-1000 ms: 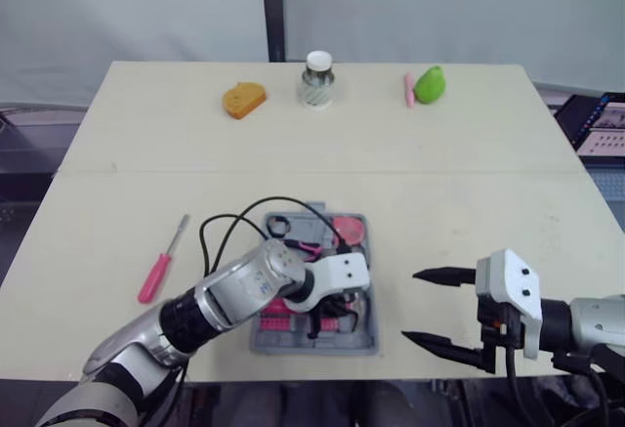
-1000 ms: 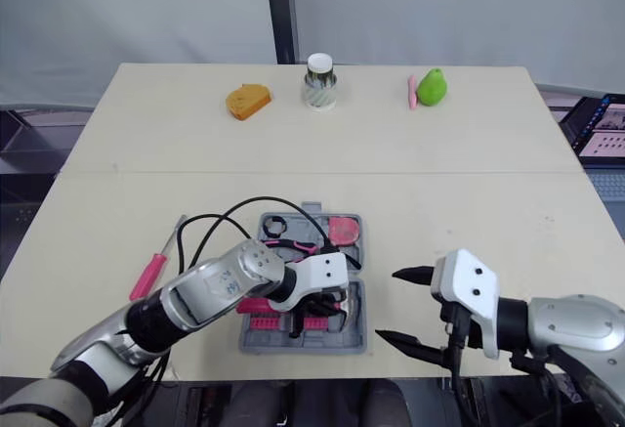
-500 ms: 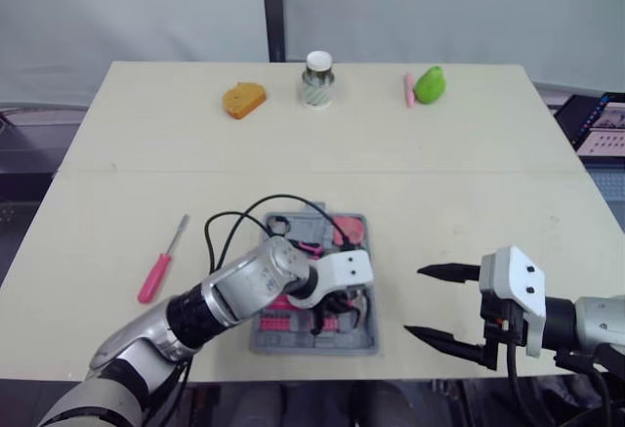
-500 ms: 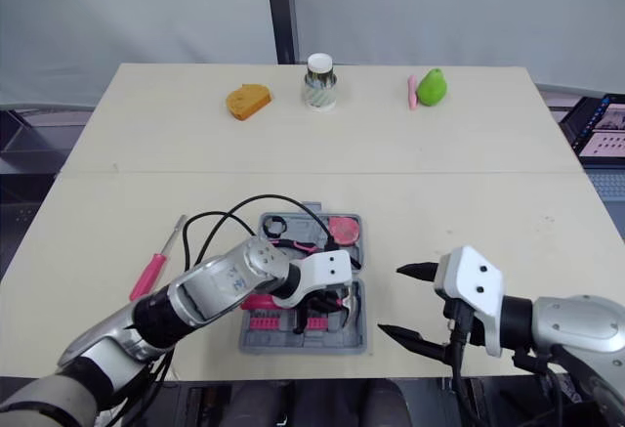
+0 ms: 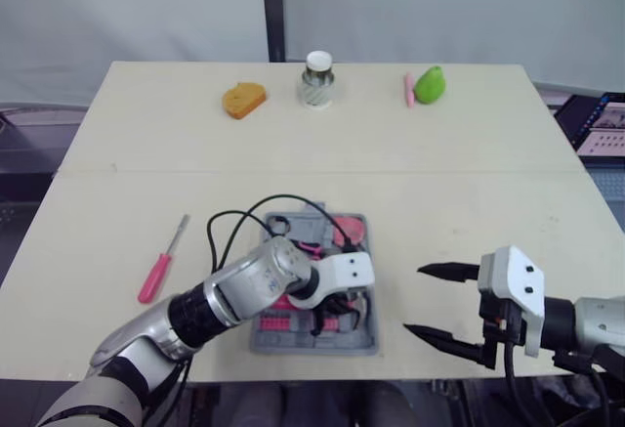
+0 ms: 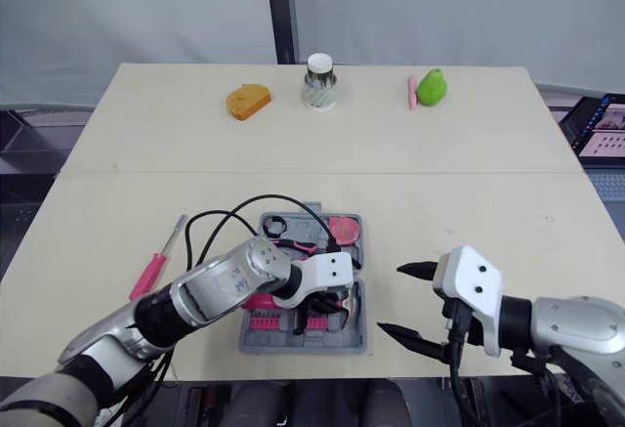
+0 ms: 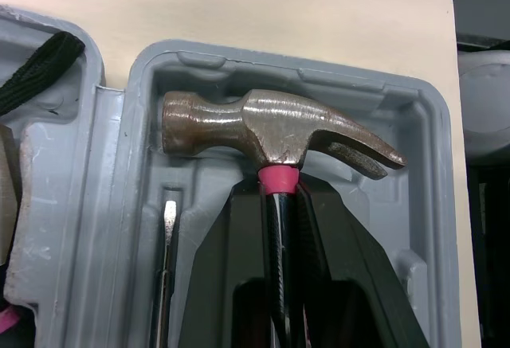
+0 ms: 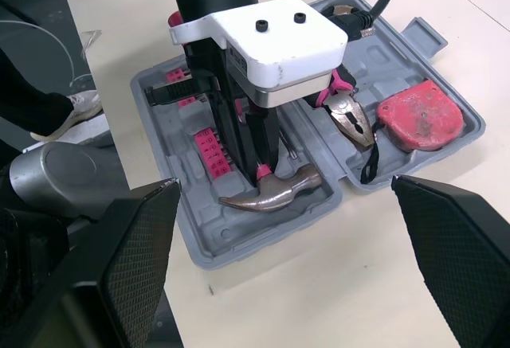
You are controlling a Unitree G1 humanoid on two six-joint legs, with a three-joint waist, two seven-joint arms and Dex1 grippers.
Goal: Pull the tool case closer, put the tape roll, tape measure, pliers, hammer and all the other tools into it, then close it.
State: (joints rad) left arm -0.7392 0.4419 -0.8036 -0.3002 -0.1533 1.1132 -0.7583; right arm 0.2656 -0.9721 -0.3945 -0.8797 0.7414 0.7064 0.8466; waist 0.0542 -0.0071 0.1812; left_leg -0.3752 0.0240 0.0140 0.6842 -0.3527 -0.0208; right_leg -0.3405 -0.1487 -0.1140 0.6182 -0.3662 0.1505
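**Hammer placement.** The left gripper (image 7: 276,205) is clenching the hammer (image 7: 279,129) by its handle, holding the head in the open case (image 7: 434,125) near the table's front edge. Squaring the head to its recess before release seems advisable. The right gripper (image 5: 415,300) is hovering spread beside the case. 2 fingers are hiding the handle, so seating is unclear.

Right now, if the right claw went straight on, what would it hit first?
Probably the left gripper, holding the hammer inside the tool case; travelling lower, the case's rim comes first. Height is unclear.
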